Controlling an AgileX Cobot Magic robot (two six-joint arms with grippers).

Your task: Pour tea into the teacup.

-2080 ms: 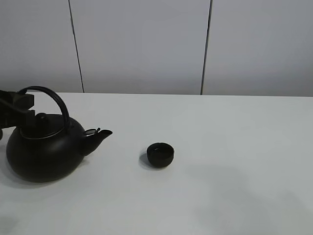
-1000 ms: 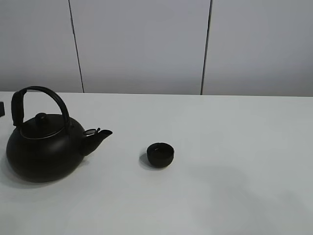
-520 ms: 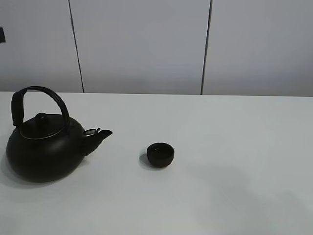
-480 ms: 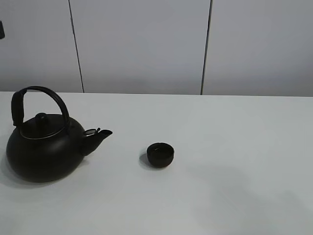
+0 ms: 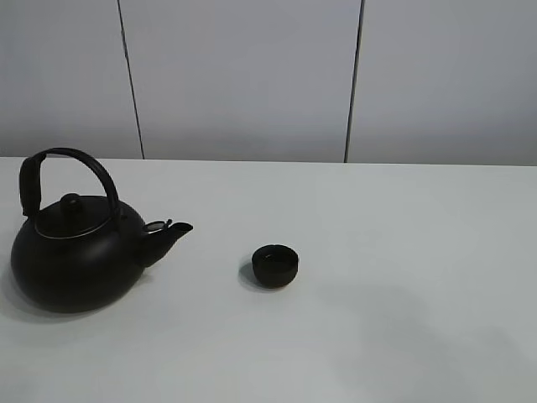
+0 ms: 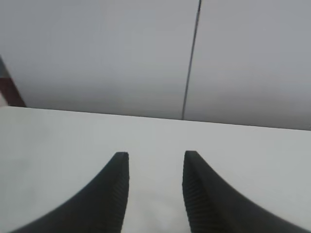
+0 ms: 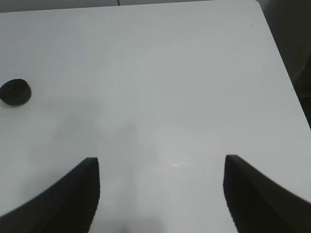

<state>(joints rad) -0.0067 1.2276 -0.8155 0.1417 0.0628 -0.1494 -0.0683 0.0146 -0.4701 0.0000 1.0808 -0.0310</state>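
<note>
On the white table [image 5: 403,252], teacup [image 5: 275,265] upright, kettle [image 5: 75,252] spout toward it, left pincer [image 6: 155,158] slightly parted, right pincer [image 7: 162,162] wide, both empty.

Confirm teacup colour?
Matte black teacup; clearest in the exterior high view.

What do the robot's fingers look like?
Both grippers have dark, almost black fingers that curve like horns to blunt tips. The left gripper has fingers with fine ribbed lines on their inner faces. The right gripper has fingers that look ribbed too. No cables or markings show.
</note>
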